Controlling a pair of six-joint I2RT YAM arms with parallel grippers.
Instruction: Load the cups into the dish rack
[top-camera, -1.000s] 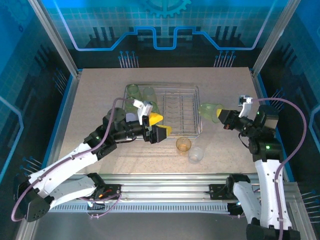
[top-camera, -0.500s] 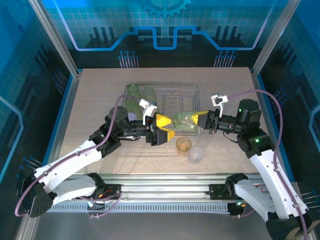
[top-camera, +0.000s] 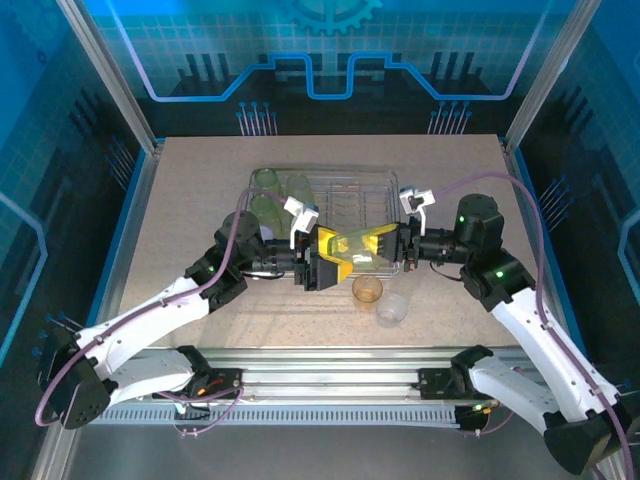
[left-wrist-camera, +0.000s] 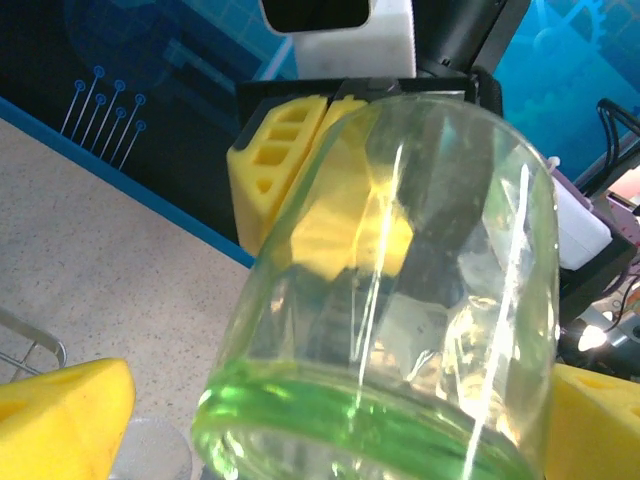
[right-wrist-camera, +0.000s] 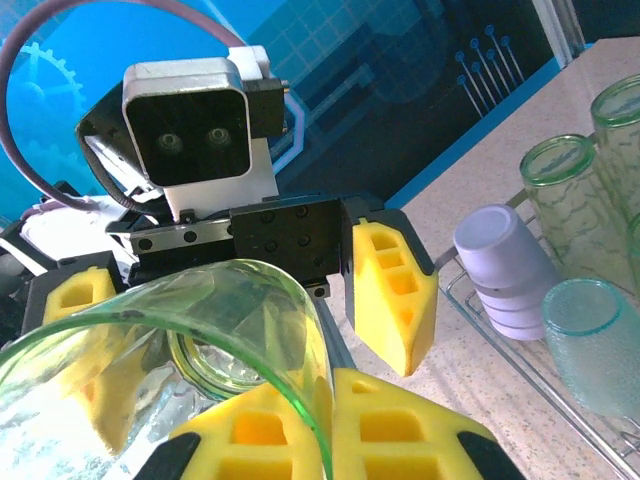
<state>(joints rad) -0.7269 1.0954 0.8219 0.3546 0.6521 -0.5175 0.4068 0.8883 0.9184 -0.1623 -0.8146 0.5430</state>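
A pale green cup (top-camera: 360, 248) hangs on its side over the front edge of the dish rack (top-camera: 350, 176). My right gripper (top-camera: 388, 243) is shut on its rim wall, which sits pinched between the yellow pads (right-wrist-camera: 400, 430) in the right wrist view. My left gripper (top-camera: 335, 256) faces it, open, with its fingers (right-wrist-camera: 390, 295) standing either side of the cup's base and not touching it. In the left wrist view the cup (left-wrist-camera: 400, 300) lies between my yellow fingertips (left-wrist-camera: 60, 415). Green cups (top-camera: 265, 181) stand in the rack's left end, with a lilac cup (right-wrist-camera: 505, 265) and a teal cup (right-wrist-camera: 595, 340).
An amber cup (top-camera: 367, 290) and a clear cup (top-camera: 391, 309) stand on the table just in front of the rack, below the two grippers. Rack wires (right-wrist-camera: 520, 360) run well below the right gripper. Blue walls and metal posts ring the table.
My right arm swung left from beside the rack, carrying the green cup base-first into the open left gripper. The left gripper edged right and rose a little to meet it.
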